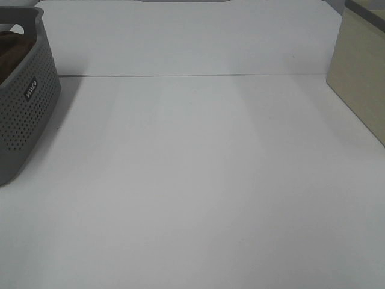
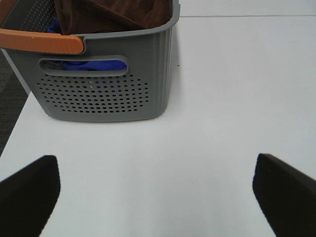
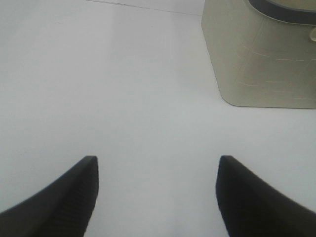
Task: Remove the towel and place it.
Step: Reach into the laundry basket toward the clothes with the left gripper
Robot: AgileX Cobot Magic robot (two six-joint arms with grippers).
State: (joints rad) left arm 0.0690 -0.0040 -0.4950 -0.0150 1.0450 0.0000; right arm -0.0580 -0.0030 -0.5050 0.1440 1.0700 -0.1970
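The dark reddish-brown towel (image 2: pixel 113 14) lies bunched in a grey perforated basket (image 2: pixel 106 81), on top of a blue cloth (image 2: pixel 86 64) that shows through the handle slot. In the exterior high view only a brown sliver of the towel (image 1: pixel 12 51) shows inside the basket (image 1: pixel 27 114) at the far left edge. My left gripper (image 2: pixel 157 190) hovers open over the white table, short of the basket, with nothing between its fingers. My right gripper (image 3: pixel 157 192) is open and empty above the table near a beige box. Neither gripper appears in the exterior high view.
A beige box (image 1: pixel 361 72) stands at the right edge of the table; the right wrist view shows the same box (image 3: pixel 261 59) with a dark rim. An orange handle (image 2: pixel 39 40) runs along the basket's rim. The white table (image 1: pixel 198 180) spans the middle.
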